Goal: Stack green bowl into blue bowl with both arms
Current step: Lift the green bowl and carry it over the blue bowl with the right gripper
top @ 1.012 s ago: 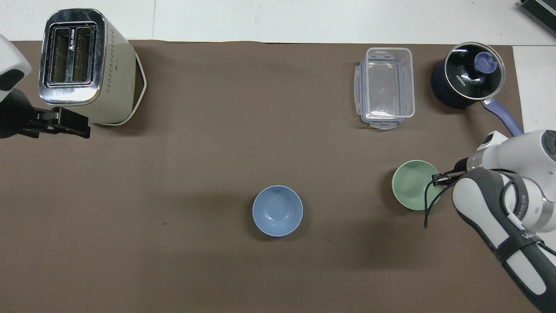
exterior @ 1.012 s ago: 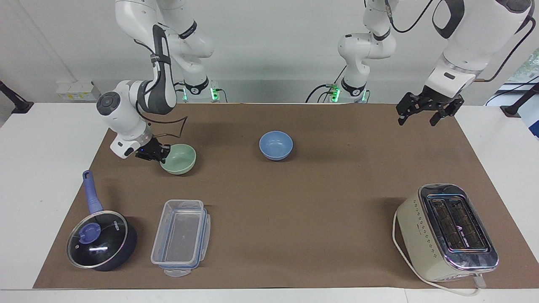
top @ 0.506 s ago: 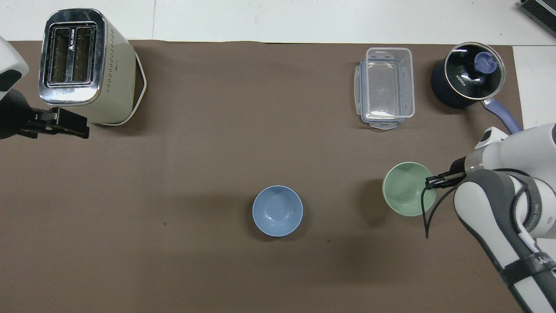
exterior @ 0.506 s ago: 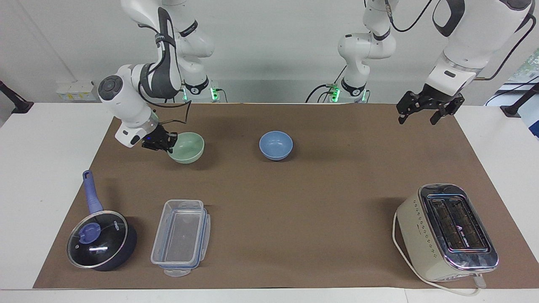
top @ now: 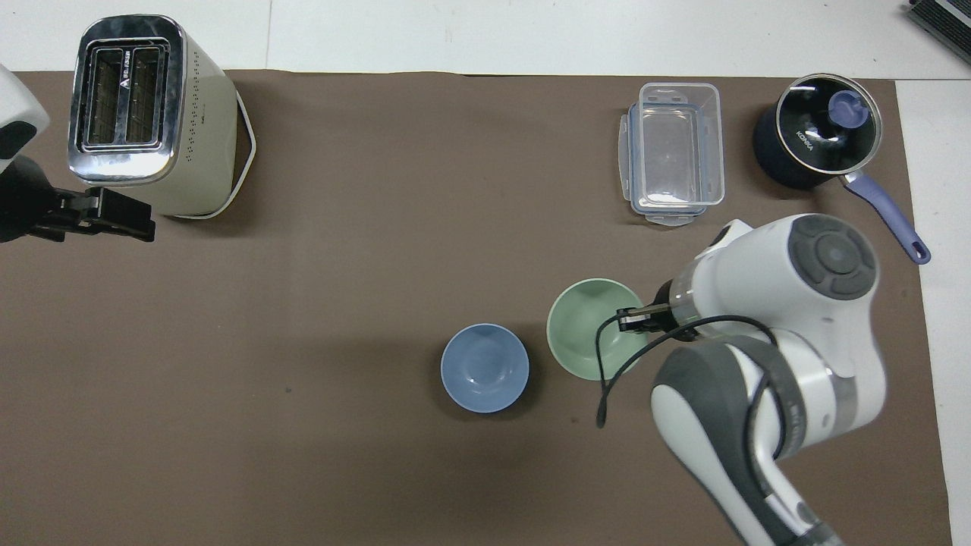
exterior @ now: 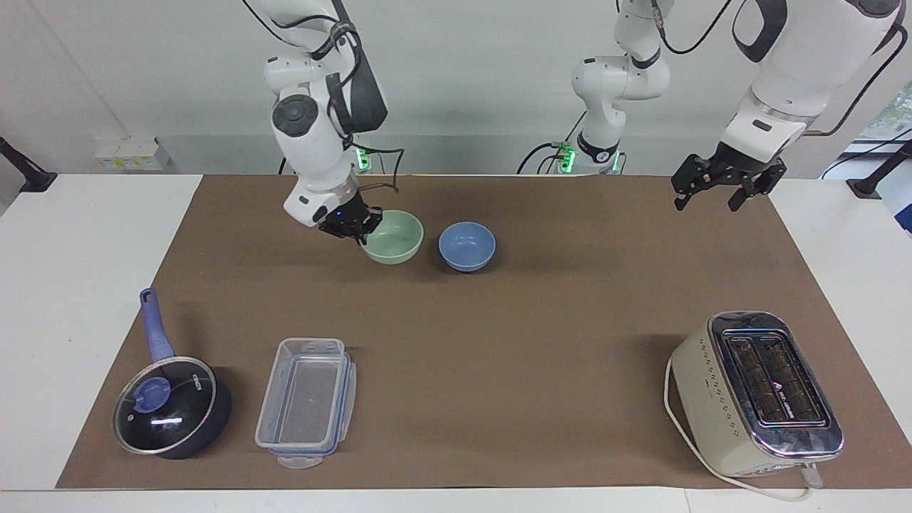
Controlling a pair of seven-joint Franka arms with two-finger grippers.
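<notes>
My right gripper (exterior: 358, 229) (top: 631, 321) is shut on the rim of the pale green bowl (exterior: 396, 239) (top: 586, 339). It holds the bowl upright and low over the brown mat. The bowl hangs close beside the light blue bowl (exterior: 467, 246) (top: 485, 368), on the side toward the right arm's end of the table. The blue bowl stands empty on the mat near the table's middle. Open and holding nothing, my left gripper (exterior: 705, 203) (top: 125, 220) waits in the air over the mat's corner at the left arm's end.
A cream toaster (exterior: 755, 392) (top: 144, 114) stands far from the robots at the left arm's end. A clear plastic container (exterior: 306, 402) (top: 674, 152) and a dark blue lidded saucepan (exterior: 171, 413) (top: 819, 136) stand far from the robots at the right arm's end.
My right gripper has lifted the green bowl and carried it toward the table's middle, up beside the blue bowl. The left arm has not moved.
</notes>
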